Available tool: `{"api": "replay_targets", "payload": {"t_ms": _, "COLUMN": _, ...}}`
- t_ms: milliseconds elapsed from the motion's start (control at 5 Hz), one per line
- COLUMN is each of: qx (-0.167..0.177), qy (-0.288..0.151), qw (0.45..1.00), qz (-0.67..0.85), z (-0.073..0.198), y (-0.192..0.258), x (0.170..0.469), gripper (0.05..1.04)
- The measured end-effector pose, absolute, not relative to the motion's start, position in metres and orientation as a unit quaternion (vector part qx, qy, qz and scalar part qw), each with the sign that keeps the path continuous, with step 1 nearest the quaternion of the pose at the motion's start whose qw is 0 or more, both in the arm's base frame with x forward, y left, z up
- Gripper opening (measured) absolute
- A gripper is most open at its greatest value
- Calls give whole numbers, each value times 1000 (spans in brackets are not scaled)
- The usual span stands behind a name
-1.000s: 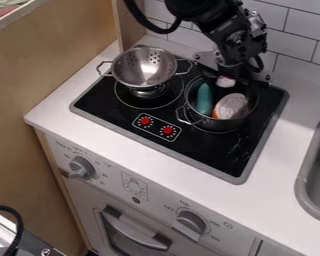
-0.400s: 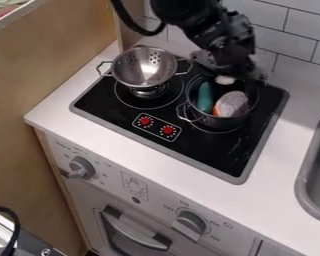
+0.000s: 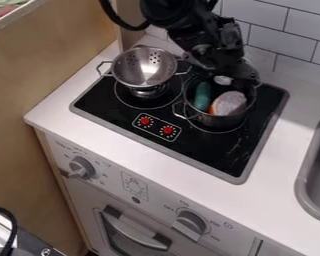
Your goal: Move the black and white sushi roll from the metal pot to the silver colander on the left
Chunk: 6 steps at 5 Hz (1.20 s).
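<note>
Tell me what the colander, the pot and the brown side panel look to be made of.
Colander: polished metal, likely stainless steel, from its bright silvery highlights. Pot: probably metal, darker, with a soft sheen on its wall. Brown side panel: smooth, matte wood or a wood-look board, judging by its tan color.

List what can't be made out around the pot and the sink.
All in the camera view:
- Far rim of the pot: hidden behind the tool.
- Pale lump in the pot: too small to name.
- Right side of the sink: cut off by the right edge.
- Markings around the right oven knob: too small to read.
</note>
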State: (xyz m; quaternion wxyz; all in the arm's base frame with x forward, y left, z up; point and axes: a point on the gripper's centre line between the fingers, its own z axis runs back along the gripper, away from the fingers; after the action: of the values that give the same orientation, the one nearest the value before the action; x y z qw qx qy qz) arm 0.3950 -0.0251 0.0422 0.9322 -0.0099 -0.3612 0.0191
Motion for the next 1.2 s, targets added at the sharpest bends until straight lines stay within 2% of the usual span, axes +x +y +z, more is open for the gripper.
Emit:
{"api": "replay_targets", "payload": {"t_ms": 200, "qx": -9, "qy": -345, "qw": 938, "qz": 25, "z": 40, "y": -24, "x": 393, "gripper": 439}}
{"api": "replay_targets", "payload": {"t_ms": 400, "qx": -11, "qy": -330, "qw": 943, "qz": 37, "z": 41, "y": -25, "x": 392, "gripper": 349}}
{"api": "replay_targets", "payload": {"t_ms": 1200, "qx": -9, "qy": -262, "qw": 961, "qz": 91, "z": 60, "y": -40, "x": 397, "gripper": 347}}
